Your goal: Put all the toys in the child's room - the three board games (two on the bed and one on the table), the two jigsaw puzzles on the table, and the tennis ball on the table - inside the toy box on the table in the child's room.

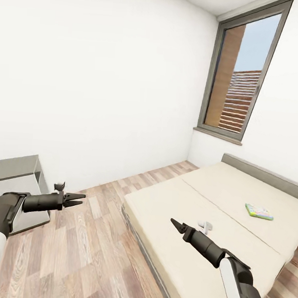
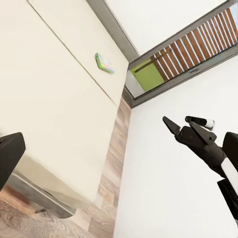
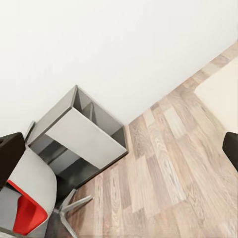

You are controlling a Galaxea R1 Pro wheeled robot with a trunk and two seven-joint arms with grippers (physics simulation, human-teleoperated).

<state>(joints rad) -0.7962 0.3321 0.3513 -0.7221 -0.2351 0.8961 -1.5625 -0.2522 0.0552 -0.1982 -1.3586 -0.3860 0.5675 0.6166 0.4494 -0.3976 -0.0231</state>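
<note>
I am facing a corner of the room, with the bed filling the right half of my head view and wood floor lying open between it and the grey side unit at the left wall. One board game is lying flat on the mattress, toward the headboard side and well in from every bed edge; from my left wrist it is showing as a small green-edged box on the beige cover. A second game is nowhere that I can make out.

My left claw is hanging over bare floor near the side unit, its fingers spread a little and holding nothing. My right claw is reaching out above the near part of the mattress, well short of the game; its fingers are spread open and empty (my left wrist is showing them from the side, a wide gap between the tips).

The bed's near edge is running diagonally across the floor, leaving a wide strip of planks toward the white wall. A grey-framed window is standing above the headboard. My right wrist is looking at the side unit and a chair with a red seat beside it.
</note>
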